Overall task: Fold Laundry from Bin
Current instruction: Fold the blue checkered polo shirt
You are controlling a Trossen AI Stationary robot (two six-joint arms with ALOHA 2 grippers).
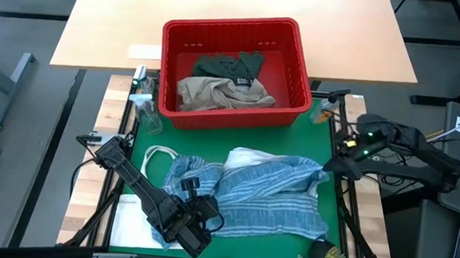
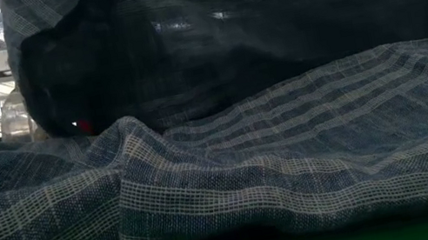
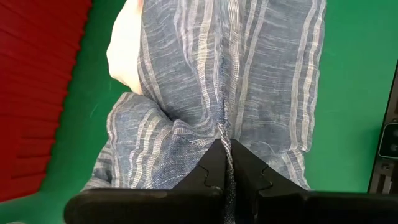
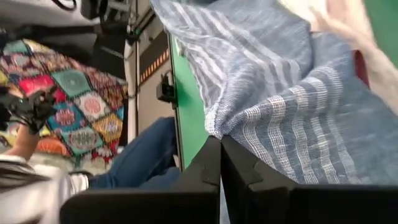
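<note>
Both hands pinch the blue-and-white striped garment [image 1: 270, 197] spread on the green tabletop [image 1: 294, 133].

The left hand [image 3: 225, 163] is clamped on the cloth's near-left edge, the right hand [image 4: 220, 163] clamped on its right edge by the tabletop's side. A white piece [image 1: 248, 156] lies partly under the stripes. Behind, the red bin [image 1: 236, 35] holds beige cloth [image 1: 216, 92] and dark green cloth [image 1: 230, 65].

text: "EDG", rest hidden | on: dark green garment [image 1: 235, 68] | in: red bin [image 1: 302, 65]
</note>
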